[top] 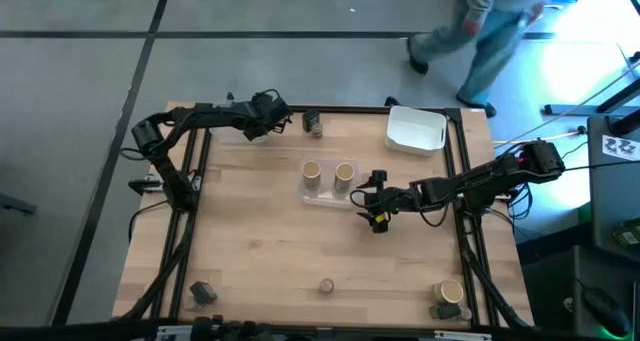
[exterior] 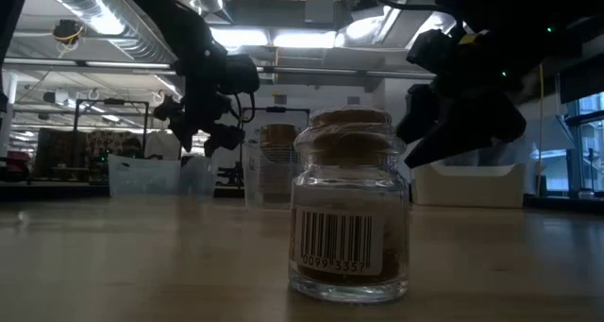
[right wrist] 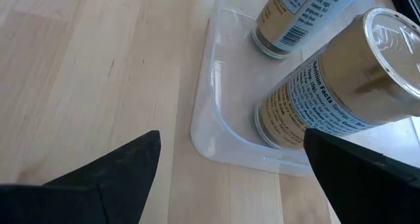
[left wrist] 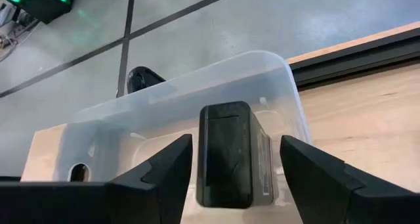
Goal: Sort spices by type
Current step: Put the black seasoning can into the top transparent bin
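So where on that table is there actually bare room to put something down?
The widest bare wood lies between the clear tray with two tan cylinders and the small round jar near the front edge. The left side below the left arm is also free. It is crowded around the tray, where the right end effector hovers, and toward the white tub.

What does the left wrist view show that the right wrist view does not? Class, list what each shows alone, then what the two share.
Left wrist view only: a dark blocky jar standing in a clear plastic tub between the open fingers of the left gripper, with grey floor beyond the table edge.

Right wrist view only: two tan cylinders with printed labels standing in a shallow clear tray, ahead of the open right gripper.

Both: the wooden table and an empty gripper.
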Tool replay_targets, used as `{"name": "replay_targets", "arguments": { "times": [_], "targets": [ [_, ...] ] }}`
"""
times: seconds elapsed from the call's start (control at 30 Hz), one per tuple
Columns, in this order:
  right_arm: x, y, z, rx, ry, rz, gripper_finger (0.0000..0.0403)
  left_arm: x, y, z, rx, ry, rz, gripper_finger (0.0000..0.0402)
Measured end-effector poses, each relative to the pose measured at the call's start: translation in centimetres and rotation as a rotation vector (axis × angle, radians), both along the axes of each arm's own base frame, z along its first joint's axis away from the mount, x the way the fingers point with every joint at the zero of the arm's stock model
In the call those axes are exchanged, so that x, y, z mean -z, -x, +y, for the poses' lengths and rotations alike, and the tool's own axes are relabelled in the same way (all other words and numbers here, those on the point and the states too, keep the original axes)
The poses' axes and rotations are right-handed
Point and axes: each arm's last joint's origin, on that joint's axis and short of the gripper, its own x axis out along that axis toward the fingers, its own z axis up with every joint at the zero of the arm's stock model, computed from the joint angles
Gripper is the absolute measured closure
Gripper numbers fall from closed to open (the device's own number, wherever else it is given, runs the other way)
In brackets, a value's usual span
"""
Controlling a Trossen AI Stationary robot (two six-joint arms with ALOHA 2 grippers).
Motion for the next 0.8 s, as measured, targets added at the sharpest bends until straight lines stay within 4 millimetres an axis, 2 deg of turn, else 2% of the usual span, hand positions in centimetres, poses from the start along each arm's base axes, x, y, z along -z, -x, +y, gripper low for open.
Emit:
{"name": "replay_targets", "arguments": {
  "times": [0.37,0.6,0.8],
  "targets": [
    [0.0,0.0,0.0,-0.004,-0.004,0.000,0.0029,-4.0,0.3,-1.0,0.185,0.006,-0.091,0.0191],
    [0.0,0.0,0.0,-0.006,-0.005,0.001,0.0029,-4.6,-1.3,-1.6,0.329,-0.044,-0.108,0.0192],
    [0.0,0.0,0.0,-0.006,-0.006,0.000,0.0029,-4.9,-3.1,-1.0,0.554,0.002,-0.315,0.0192]
  ]
}}
